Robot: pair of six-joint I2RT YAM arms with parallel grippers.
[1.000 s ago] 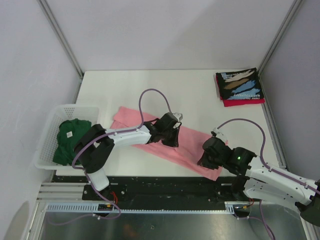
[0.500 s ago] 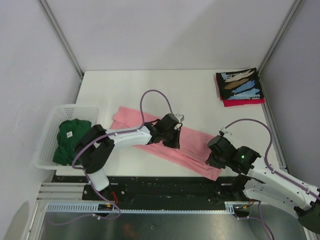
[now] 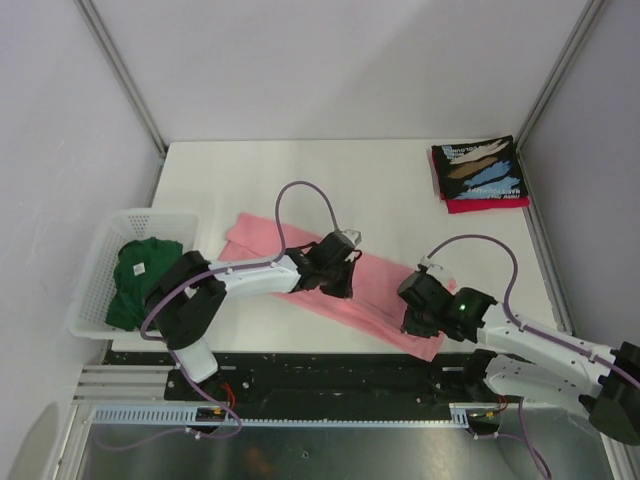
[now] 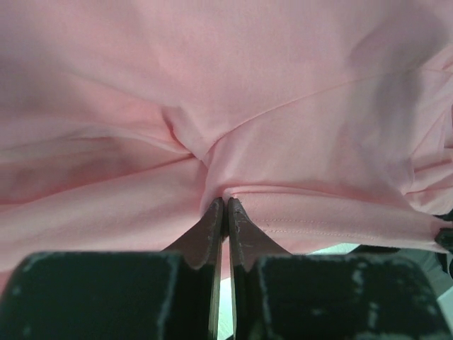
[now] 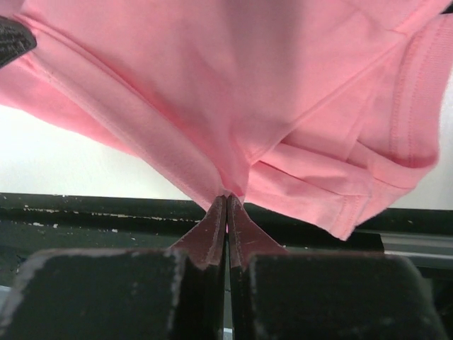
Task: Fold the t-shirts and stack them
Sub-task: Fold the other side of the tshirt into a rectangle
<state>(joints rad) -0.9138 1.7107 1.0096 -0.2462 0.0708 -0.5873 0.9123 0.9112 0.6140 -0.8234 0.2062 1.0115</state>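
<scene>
T-shirts lay in 3 places. A dark green one [image 3: 135, 280] sat in the basket [image 3: 88, 285] at the left, the pink t-shirt [image 3: 378, 285] lay across the middle of the table, and the black printed one [image 3: 480, 172] was folded on the red one [image 3: 490, 205] at the far right. The left gripper [image 4: 225, 205] was clamped on a pink fold, and the right gripper [image 5: 226, 198] pinched its near edge. We judged both should lower the fold and let go. Only the wrist views showed the pinches, and only the top view showed the stack.
</scene>
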